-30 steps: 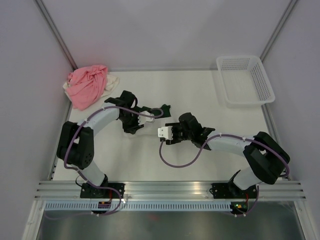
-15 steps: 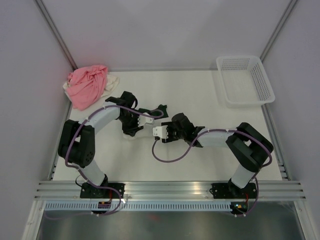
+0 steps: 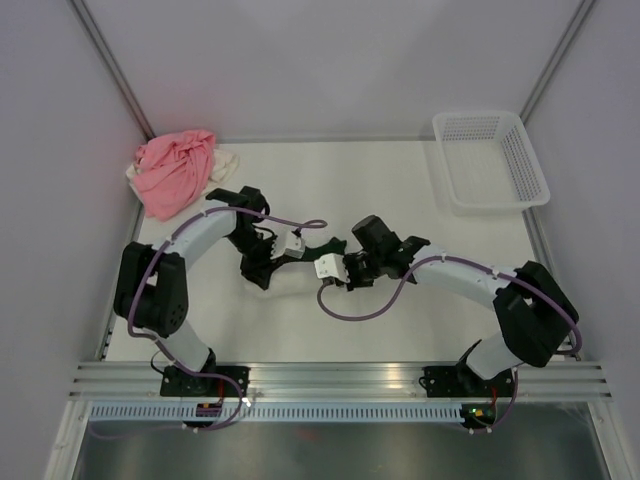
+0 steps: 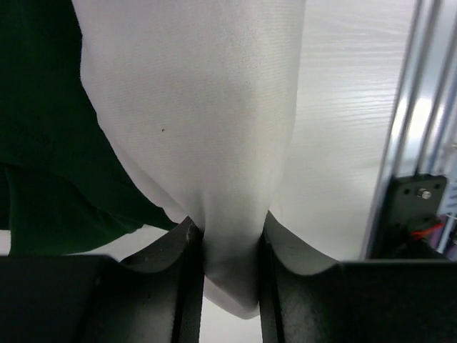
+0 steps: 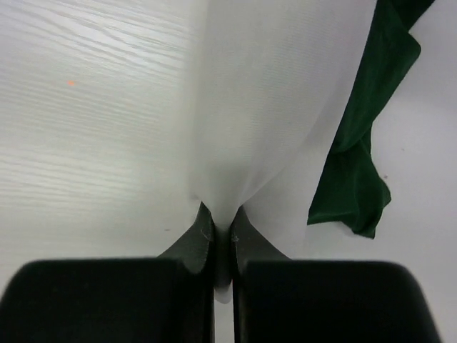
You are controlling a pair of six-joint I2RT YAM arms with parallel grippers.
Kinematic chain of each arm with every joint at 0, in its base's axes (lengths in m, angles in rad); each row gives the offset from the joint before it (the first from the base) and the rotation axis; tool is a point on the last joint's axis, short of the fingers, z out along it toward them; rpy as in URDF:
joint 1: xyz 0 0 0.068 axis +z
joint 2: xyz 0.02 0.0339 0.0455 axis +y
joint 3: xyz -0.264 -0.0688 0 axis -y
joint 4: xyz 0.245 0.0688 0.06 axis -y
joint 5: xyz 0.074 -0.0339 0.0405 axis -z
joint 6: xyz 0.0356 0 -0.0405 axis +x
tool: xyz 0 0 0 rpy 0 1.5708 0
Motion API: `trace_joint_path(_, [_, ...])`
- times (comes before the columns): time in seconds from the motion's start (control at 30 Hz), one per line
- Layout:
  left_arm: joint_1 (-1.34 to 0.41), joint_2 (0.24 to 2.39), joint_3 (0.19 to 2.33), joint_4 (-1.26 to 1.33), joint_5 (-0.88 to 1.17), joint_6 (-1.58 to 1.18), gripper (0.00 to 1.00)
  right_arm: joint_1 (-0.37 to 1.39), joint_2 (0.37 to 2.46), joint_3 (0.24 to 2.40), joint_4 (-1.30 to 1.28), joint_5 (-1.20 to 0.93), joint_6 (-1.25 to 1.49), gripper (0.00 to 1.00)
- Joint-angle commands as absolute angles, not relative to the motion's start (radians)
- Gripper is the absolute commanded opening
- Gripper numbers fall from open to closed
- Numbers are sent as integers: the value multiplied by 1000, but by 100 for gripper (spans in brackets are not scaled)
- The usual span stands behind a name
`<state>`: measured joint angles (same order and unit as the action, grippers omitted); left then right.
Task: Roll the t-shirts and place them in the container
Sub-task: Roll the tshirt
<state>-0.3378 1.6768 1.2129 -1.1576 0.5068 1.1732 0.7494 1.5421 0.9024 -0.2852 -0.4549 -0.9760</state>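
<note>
I see the white tee (image 4: 200, 107) pinched up between both arms, well left of the basket (image 3: 485, 160), with the dark green tee (image 4: 43, 143) right against it. The pink tee (image 3: 175, 172) and a cream tee (image 3: 228, 160) sit heaped farther left, outside the basket. The left gripper (image 4: 228, 246) is clamped on the white cloth and the right gripper (image 5: 223, 246) is squeezed tight on it too. Both elbows are bent and the wrists nearly meet.

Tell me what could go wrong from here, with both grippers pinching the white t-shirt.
1. The dark green t-shirt sits right against the white t-shirt; lifting or rolling could drag it along.
2. The right gripper pinches only a thin fold at its fingertips, so the cloth may slip out.
3. The left gripper works close beside it in the top view; the two might collide.
</note>
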Motion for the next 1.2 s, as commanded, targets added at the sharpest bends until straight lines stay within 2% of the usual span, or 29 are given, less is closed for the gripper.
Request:
trace_joint_path(0.0, [-336, 1626, 1247, -1437, 632, 1305, 35, 741, 1483, 968, -635, -702, -993, 0])
trace_joint_path(0.17, [-325, 1664, 1223, -1539, 660, 1321, 47, 727, 1512, 1038, -873, -868, -996, 0])
trace_joint_path(0.27, [-289, 1744, 1270, -1529, 663, 1281, 58, 671, 1577, 1039, -852, -965, -942, 0])
trace_joint_path(0.43, [-206, 1844, 1445, -1421, 658, 1145, 67, 560, 1712, 1130, -759, -1009, -818, 0])
trace_joint_path(0.67, [-169, 1807, 1517, -1250, 686, 893, 69, 402, 1759, 1072, -461, -987, -478, 0])
trace_joint_path(0.93, [-166, 1729, 1471, -1125, 738, 600, 57, 328, 1882, 1104, -328, -1049, -284, 0])
trace_joint_path(1.17, [-247, 1718, 1316, -807, 428, 505, 71, 324, 1899, 1120, -319, -1081, -288, 0])
